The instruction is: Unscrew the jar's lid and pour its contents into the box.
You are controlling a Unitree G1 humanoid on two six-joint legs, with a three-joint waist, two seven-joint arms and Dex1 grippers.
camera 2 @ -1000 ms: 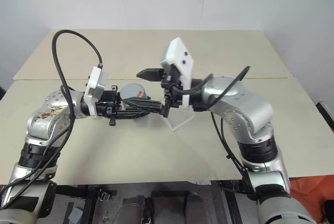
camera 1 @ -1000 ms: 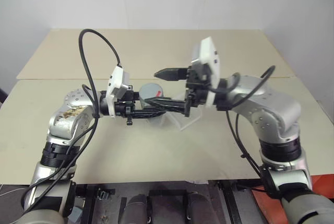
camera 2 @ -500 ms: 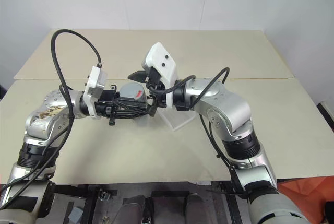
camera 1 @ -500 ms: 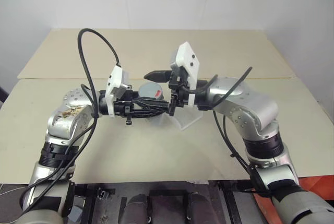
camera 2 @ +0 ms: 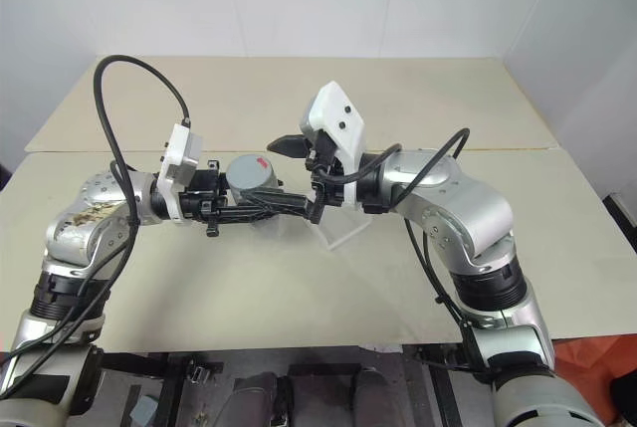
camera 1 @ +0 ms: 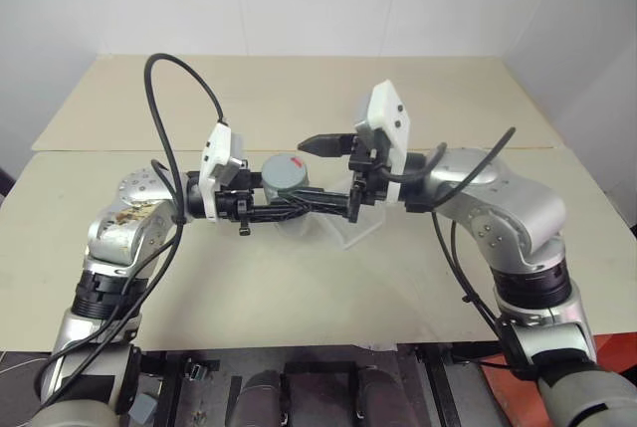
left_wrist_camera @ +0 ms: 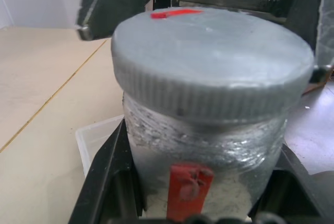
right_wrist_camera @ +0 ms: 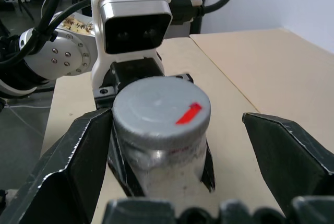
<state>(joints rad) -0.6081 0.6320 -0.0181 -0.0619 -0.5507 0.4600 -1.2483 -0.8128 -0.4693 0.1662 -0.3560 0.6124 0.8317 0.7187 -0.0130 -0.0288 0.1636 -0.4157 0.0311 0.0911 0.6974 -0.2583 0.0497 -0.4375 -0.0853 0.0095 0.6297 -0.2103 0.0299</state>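
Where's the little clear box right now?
The box sits on the table, mid-scene, just below the jar held in the left claw.

On my beige bench [camera 1: 299, 288], which has a seam running across it toward the far side, the clear plastic box [camera 1: 350, 231] sits near the middle.

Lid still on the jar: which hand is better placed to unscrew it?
The right hand, probably. Its fingers stand open on either side of the lid, while the left hand is shut on the jar, holding it above the box.
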